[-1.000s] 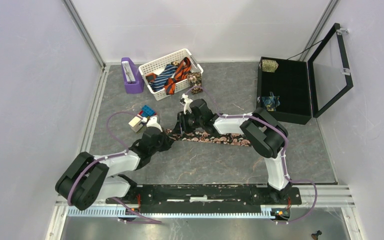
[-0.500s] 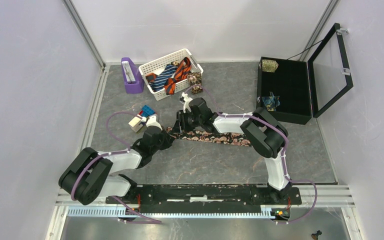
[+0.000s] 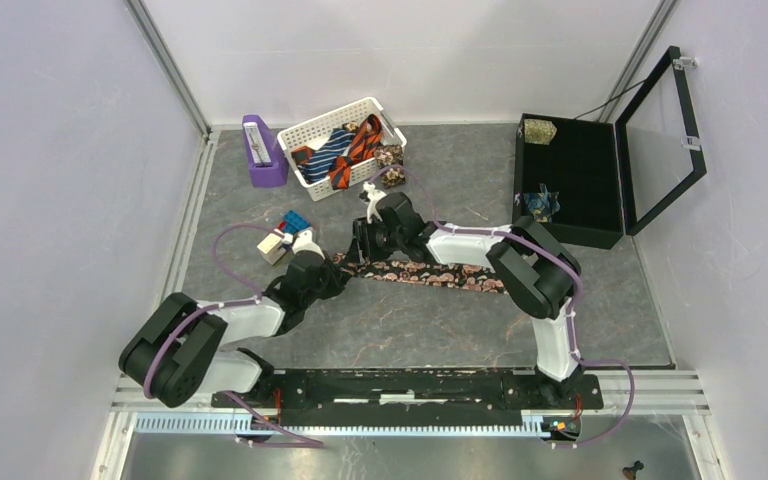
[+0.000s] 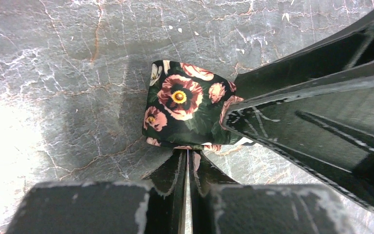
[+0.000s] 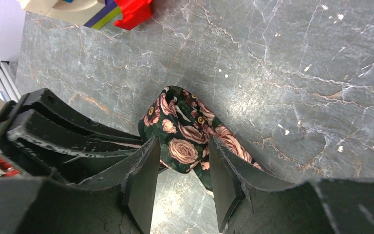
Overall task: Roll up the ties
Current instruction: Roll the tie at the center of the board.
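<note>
A dark tie with pink-cream flowers [image 3: 430, 272] lies flat across the middle of the table, its left end folded into a small roll [image 4: 180, 105]. My left gripper [image 4: 187, 153] is shut, its tips pinching the lower edge of that roll. From the other side my right gripper [image 5: 182, 146] straddles the same roll [image 5: 185, 122]; its fingers stand apart on either side of the fabric. In the top view the two grippers meet at the tie's left end, the left one [image 3: 338, 268] below the right one [image 3: 360, 255].
A white basket [image 3: 300, 135] at the back holds more ties [image 3: 332, 150], with a purple holder [image 3: 263, 152] beside it. Toy blocks [image 3: 285, 235] sit just left of the grippers. An open black case [image 3: 572, 180] at the right holds rolled ties [image 3: 538, 130].
My right gripper's fingers have spread wider around the roll and its wrist has shifted slightly toward the back. The left gripper has stayed shut in place.
</note>
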Motion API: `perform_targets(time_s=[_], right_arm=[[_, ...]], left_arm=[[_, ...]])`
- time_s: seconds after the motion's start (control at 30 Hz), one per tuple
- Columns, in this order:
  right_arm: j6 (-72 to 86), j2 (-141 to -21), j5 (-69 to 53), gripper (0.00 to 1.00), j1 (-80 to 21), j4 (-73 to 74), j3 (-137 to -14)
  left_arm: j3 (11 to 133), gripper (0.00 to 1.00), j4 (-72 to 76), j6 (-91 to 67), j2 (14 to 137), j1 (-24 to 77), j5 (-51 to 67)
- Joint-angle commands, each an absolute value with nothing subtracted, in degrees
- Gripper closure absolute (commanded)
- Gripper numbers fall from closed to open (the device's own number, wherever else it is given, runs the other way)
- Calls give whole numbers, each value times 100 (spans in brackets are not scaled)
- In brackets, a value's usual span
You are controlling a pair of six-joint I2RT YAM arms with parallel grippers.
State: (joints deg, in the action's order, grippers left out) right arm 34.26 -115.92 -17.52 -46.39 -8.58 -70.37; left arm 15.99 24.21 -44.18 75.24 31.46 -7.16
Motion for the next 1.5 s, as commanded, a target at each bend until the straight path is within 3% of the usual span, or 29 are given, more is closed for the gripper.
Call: perform_targets(time_s=[0.0,0.77,0.83,0.93,1.27,1.4,1.47], right_arm=[[3340,-11138,-1492,51,-4675,-884,-6981],[3647,-11321,-1332,59,-4844,-1178,-6685],[3636,-11320,-1313,59,-4842,-1186,-6672],[3629,-11360,-1302,59,-4838,-1167,-6712],[3618,-11450,-1319,59,-4834,-1151,-6768],[3611,-11461,-1333,59,-4842,-1150,-6783],[3605,-11464,-1324,59,-4838,-1158,-6771]], left_arm=[[1771,91,2632,-4611,7569,3129,-800],[1766,89,2648,-4588,7475,3129,-729],[1783,85,2512,-4603,7407,3134,-736],[1778,70,2052,-4734,7185,3129,-931],[1978,59,56,-4463,5525,3129,-1277],[2213,39,-740,-4100,4858,3095,-1814],[2243,33,-612,-3845,4788,2937,-1612]])
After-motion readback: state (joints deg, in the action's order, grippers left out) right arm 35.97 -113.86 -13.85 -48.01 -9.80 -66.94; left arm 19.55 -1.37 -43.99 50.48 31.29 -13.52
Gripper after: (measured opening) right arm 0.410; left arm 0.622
